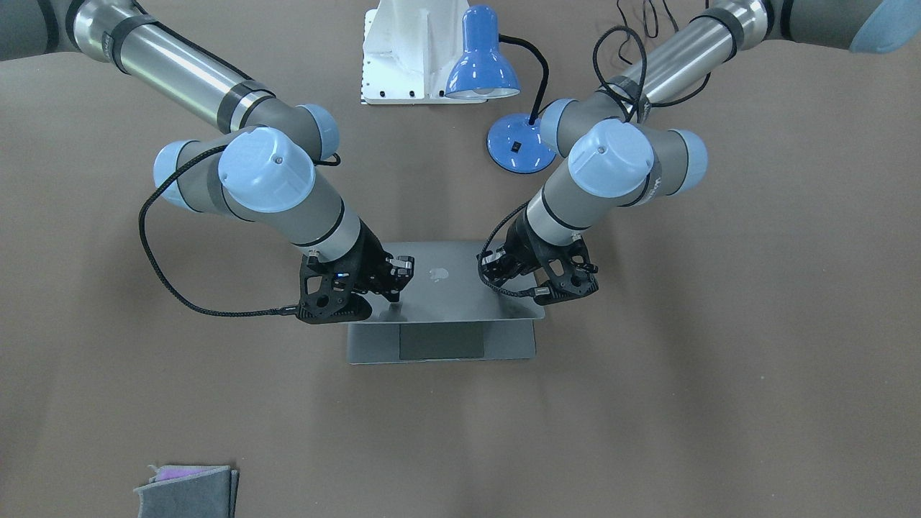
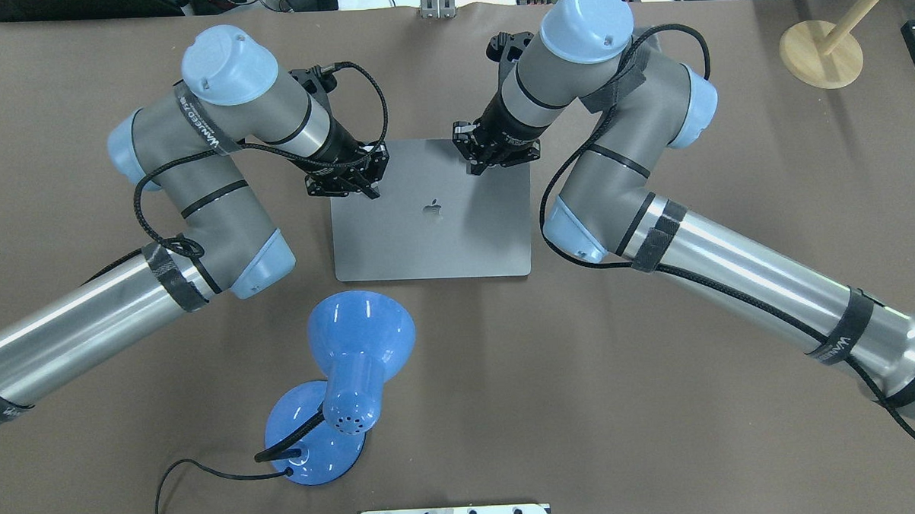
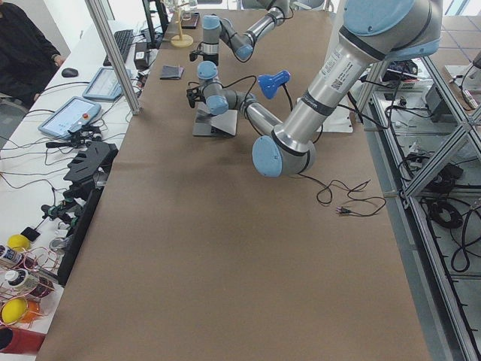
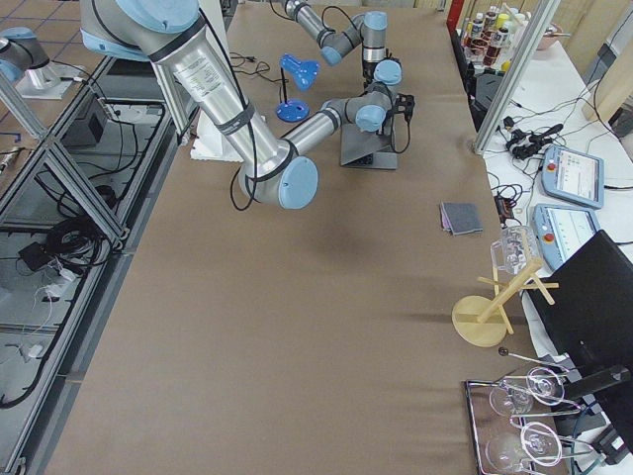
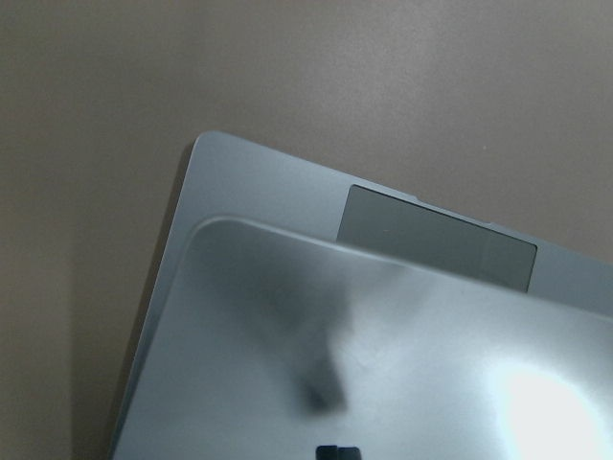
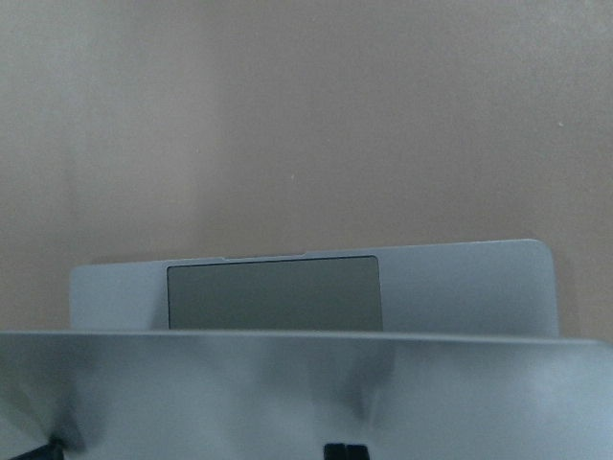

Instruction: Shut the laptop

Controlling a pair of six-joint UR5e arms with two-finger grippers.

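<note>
Laptop [image 2: 434, 235]: lid's down low over the deck, so keys & screen are hidden in every view. Only the front strip w/ trackpad [image 6: 273, 292] peeks out. Left gripper [image 2: 354, 186] and right gripper [image 2: 486, 163]: from above the fingertips sit tucked under their own wrists, so can't read the jaw gap. Wrist cams: just dark stubs cut off at the bottom edge, lid surface blurry. Side views: laptop & grippers too small to judge. Front view: grey cloth [image 1: 188, 491] cropped by bottom edge, lamp base [image 1: 504, 144] partly behind left arm.
</note>
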